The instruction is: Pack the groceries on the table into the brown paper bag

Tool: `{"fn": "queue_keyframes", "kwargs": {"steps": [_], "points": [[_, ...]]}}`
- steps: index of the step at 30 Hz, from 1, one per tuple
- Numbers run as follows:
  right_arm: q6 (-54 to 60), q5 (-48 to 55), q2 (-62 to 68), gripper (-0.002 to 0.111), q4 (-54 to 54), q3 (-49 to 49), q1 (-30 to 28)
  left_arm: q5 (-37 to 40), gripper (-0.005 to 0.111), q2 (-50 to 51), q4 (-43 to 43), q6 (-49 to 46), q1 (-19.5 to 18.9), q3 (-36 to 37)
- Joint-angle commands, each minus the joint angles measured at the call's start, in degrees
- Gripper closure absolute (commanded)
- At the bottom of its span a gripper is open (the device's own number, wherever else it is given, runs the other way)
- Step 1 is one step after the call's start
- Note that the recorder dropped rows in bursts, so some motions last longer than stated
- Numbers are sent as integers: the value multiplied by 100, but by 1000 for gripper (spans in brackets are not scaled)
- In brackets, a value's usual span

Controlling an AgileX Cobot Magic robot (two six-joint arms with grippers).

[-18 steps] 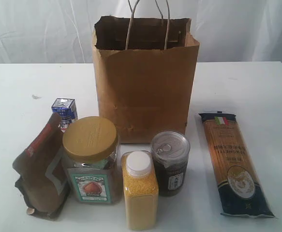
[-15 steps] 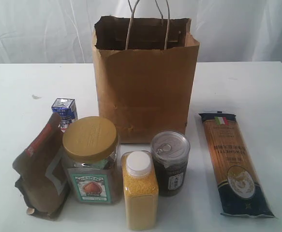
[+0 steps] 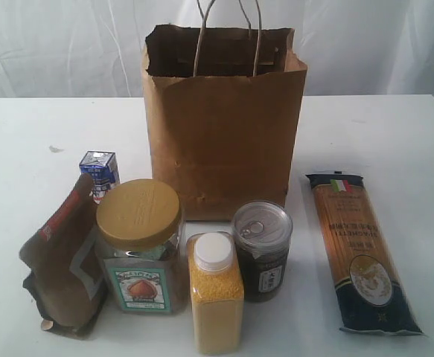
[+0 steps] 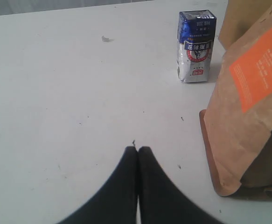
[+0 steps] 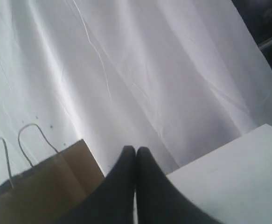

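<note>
My left pincer (image 4: 137,150) is clenched on nothing, its tips pressed together over the white surface (image 4: 56,93). Ahead of it stands the small blue-white carton (image 4: 196,46). The brown pouch with orange label (image 4: 247,107) is nearer, off to one side. My right pincer (image 5: 136,149) is clenched and empty too, raised toward the white curtain (image 5: 149,70). The brown paper bag (image 5: 42,186), upright and open, is off to the left of its tips.

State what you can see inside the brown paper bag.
Through the open top of the brown paper bag only its shadowed inner back wall shows. Its front wall hides everything lower, so any contents cannot be seen.
</note>
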State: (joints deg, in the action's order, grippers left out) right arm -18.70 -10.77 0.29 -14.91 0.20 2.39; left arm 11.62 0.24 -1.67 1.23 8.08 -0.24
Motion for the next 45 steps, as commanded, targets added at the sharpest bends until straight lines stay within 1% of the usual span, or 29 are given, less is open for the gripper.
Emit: {"fn": "queue_keyframes", "kwargs": {"steps": [1,3,4,6,7,9,12,13,16,17,18,20,23,25,28,29,30,34,35,37,38,39,40,41,42,43,44,45], "points": [[-660,7,-29,108,71,-81,-11,-2,107,-24,-3,7,-5,24],[-767,596,-29,108,502,-444,-11,-2,107,-24,-3,7,-5,24],[-767,1077,-29,108,694,-712,14,-2,107,-24,-3,7,-5,24],[-369,1948,-29,108,765,-1313,130,-2,107,-24,-3,7,-5,24],[59,2417,-19,108,686,-1620,213,-2,107,-24,-3,7,-5,24],[1188,3200,227,108,95,-2163,371,-2,107,-24,-3,7,-5,24],[3575,4447,872,108,-1335,-2932,567,-2,107,-24,-3,7,-5,24],[4577,5264,1443,108,-2049,-3424,617,-2,107,-24,-3,7,-5,24],[4945,6039,2311,107,-2308,-4054,617,-2,107,-24,-3,7,-5,24],[4945,6135,2536,105,-2321,-4184,617,-2,107,-24,-3,7,-5,24],[4958,6204,2808,100,-2321,-4329,627,-2,107,-24,-3,7,-5,24],[5106,6251,3276,88,-2321,-4554,623,-2,107,-24,-3,7,-5,24],[5608,6256,3819,58,-2482,-4764,623,-2,107,-24,-3,7,-5,24],[6060,6401,4271,36,-2807,-4888,665,-2,107,-24,-3,7,-5,24],[6391,6507,4805,37,-2899,-4942,927,-2,107,-24,-3,7,-5,24],[6441,6606,5055,37,-2889,-5024,1137,-2,107,-24,-3,7,-5,24],[6498,6620,5142,37,-2877,-5055,1228,-2,107,-24,-3,7,-5,24],[6505,6523,5850,37,-2419,-5389,2140,-2,107,-24,-3,7,-5,24],[6505,6430,5964,37,-2289,-5413,2266,-2,107,-24,-3,7,-5,24],[6301,6225,6260,37,-1694,-5544,2694,-2,107,-24,-3,7,-5,24],[5876,6198,6528,37,-953,-5756,3095,-2,107,-24,-3,7,-5,24],[5589,6223,6704,36,-476,-5899,3343,-2,107,-24,-3,7,-5,24],[5036,6345,7034,33,393,-6175,3820,-2,107,-24,-3,7,-5,24],[4859,6400,7219,31,665,-6303,3989,-2,107,-24,-3,7,-5,24],[4664,6460,7590,27,1062,-6627,4351,-2,107,-24,-3,7,-5,24],[4664,6460,7735,26,1105,-6758,4467,-2,107,-24,-3,7,-5,24],[4655,6470,8074,25,1105,-7101,4670,-2,107,-24,-3,7,-5,24],[4612,6470,8201,25,1105,-7271,4730,-2,107,-24,-3,7,-5,24]]}}
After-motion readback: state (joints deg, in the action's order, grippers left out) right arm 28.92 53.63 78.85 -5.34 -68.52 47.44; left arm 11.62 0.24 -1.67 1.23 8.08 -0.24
